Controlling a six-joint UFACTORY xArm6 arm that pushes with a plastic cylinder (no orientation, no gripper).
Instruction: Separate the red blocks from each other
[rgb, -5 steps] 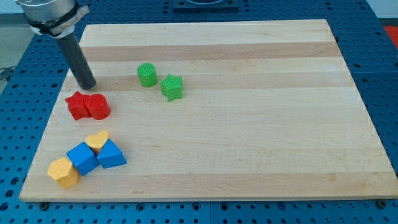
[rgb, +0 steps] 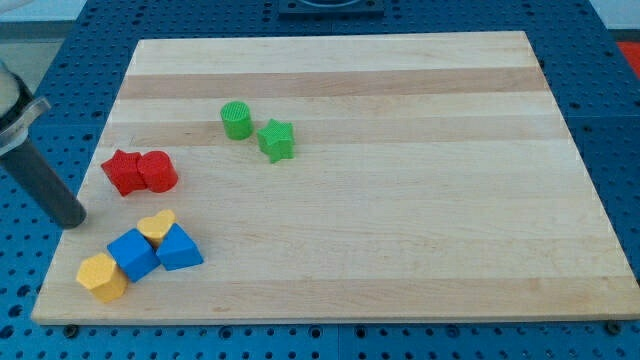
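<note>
Reds not split yet: red star (rgb: 123, 171) touching red cylinder (rgb: 158, 171). My tip (rgb: 72, 219), holding nothing, sits lower-left of them; next I'd wedge between

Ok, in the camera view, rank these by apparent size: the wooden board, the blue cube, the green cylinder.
1. wooden board, by far the largest.
2. blue cube.
3. green cylinder, slightly smaller-looking, but it sits farther toward the view's top, so distance may account for that.
</note>
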